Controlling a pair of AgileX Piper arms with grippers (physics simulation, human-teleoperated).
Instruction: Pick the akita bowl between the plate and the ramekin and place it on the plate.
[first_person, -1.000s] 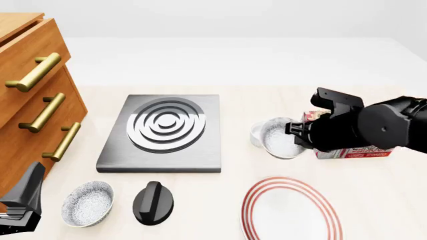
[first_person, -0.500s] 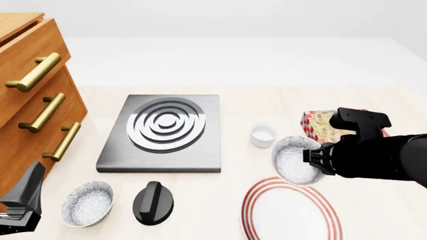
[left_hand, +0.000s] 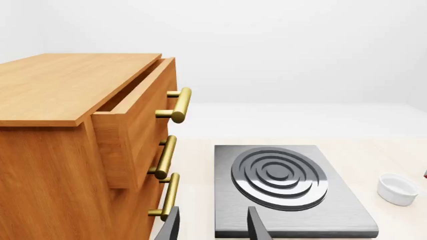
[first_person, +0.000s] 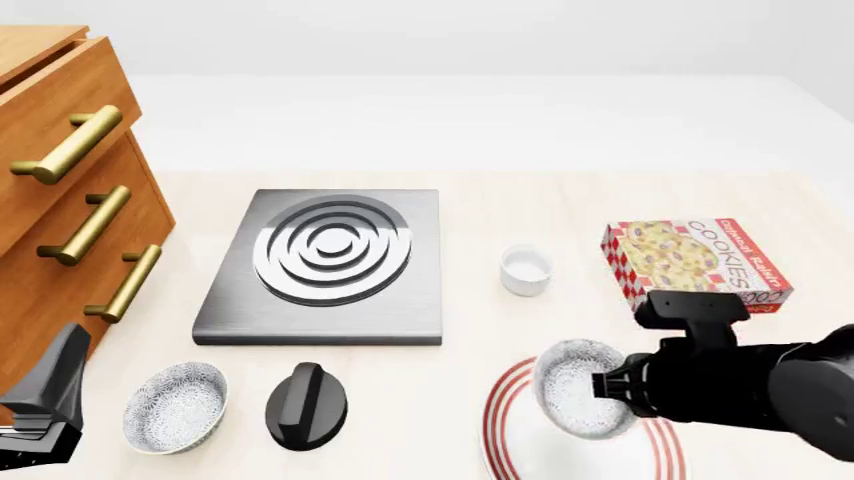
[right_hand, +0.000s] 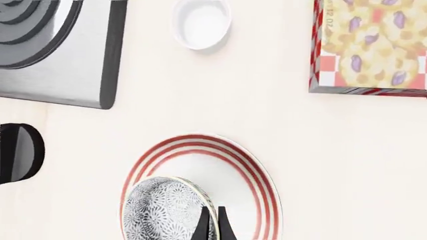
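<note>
The speckled akita bowl (first_person: 578, 388) hangs tilted above the red-ringed plate (first_person: 515, 402), with my right gripper (first_person: 619, 389) shut on its rim. The right wrist view shows the akita bowl (right_hand: 164, 209) over the plate (right_hand: 257, 172), its rim pinched between the closed fingers (right_hand: 203, 226). Farther back on the table stands the small white ramekin (first_person: 526, 270), also seen as the ramekin (right_hand: 201, 21). My left gripper (left_hand: 213, 231) is open and empty at the near left, in front of the drawers.
An identical speckled bowl (first_person: 174, 405) and a black knob (first_person: 307, 404) sit at the near left. A grey stove plate (first_person: 327, 265) lies mid-table, a cookie box (first_person: 697, 262) at the right. A wooden drawer cabinet (first_person: 67, 200) stands on the left.
My right arm has carried the bowl from beside the ramekin toward the near edge, over the plate. The cookie box is now uncovered. The left arm is unmoved.
</note>
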